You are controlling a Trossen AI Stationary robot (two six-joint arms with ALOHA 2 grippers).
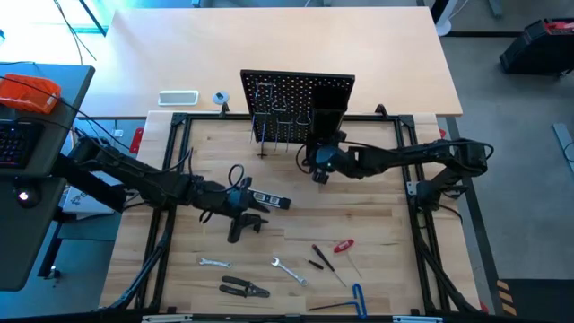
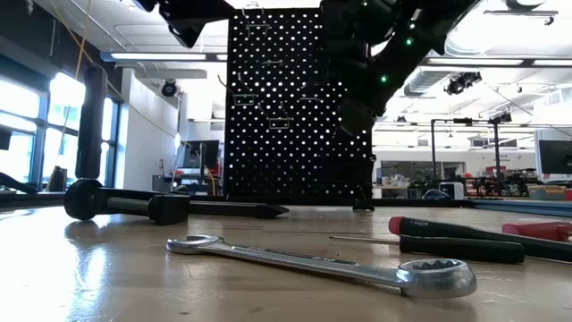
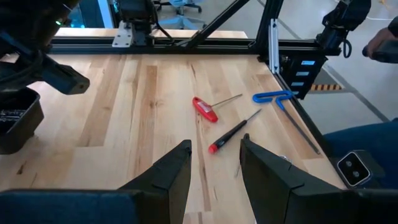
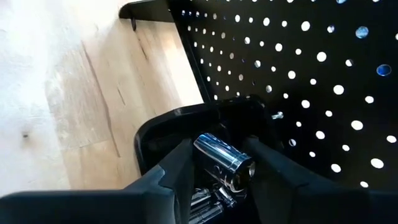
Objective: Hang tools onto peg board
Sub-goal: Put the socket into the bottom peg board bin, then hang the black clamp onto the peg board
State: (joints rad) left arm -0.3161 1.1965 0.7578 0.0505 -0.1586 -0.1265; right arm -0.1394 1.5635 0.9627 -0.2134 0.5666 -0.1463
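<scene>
Your right gripper [image 4: 217, 165] has its jaws opening around a chrome socket bit [image 4: 225, 160], long axis angled toward the peg board [image 4: 298, 68], over its black holder [image 4: 186, 124]. Left gripper [image 3: 214, 163] jaws released above bench [image 3: 137, 99].

L gripper [image 3: 214, 163] jaws apart mid-table; R gripper [image 4: 219, 163] opening, raised.

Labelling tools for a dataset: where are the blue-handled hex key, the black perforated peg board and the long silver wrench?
Blue-handled hex key [image 3: 272, 96], left wrist view, on the blue handle.
Black perforated peg board [image 2: 286, 134], low view, on the panel's middle.
Long silver wrench [image 2: 304, 260], low view, on the shaft.
</scene>
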